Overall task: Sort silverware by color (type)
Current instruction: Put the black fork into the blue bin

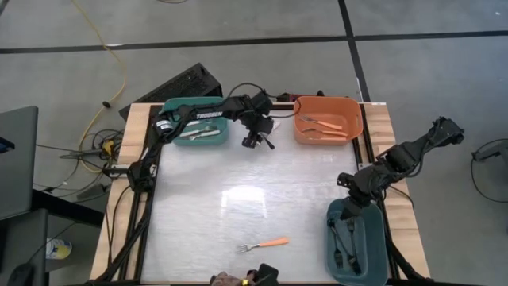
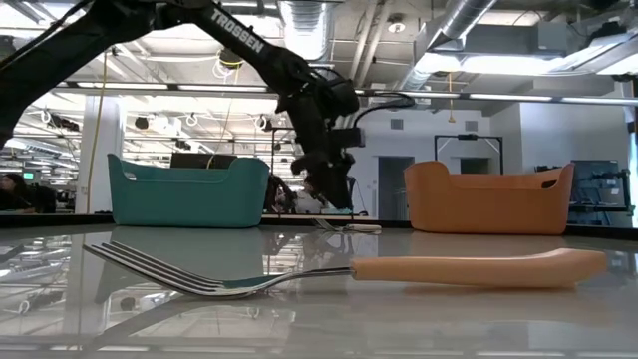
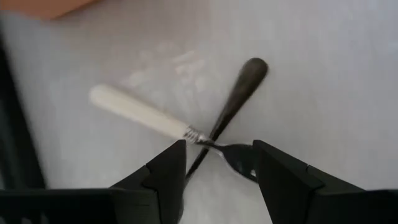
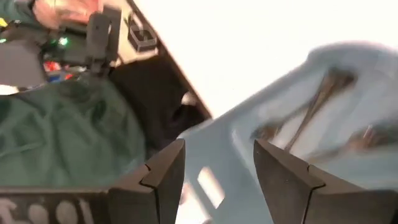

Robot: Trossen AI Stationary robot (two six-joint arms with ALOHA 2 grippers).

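A white-handled fork (image 3: 140,114) and a dark-handled piece (image 3: 239,93) lie crossed on the table between the teal bin (image 1: 176,107) and the orange bin (image 1: 355,119). My left gripper (image 3: 217,180) hangs open just above them, one finger on either side of the white fork's neck, touching nothing. An orange-handled fork (image 1: 263,245) lies flat near the table's front edge. My right gripper (image 4: 217,177) stands open over the far end of the blue-grey bin (image 1: 379,254), which holds dark silverware (image 1: 346,242).
The teal bin holds white-handled forks (image 1: 198,133); the orange bin holds orange-handled forks (image 1: 325,125). The white tabletop (image 1: 238,191) is otherwise bare. A person in green (image 4: 56,137) is at the near edge, by the blue-grey bin.
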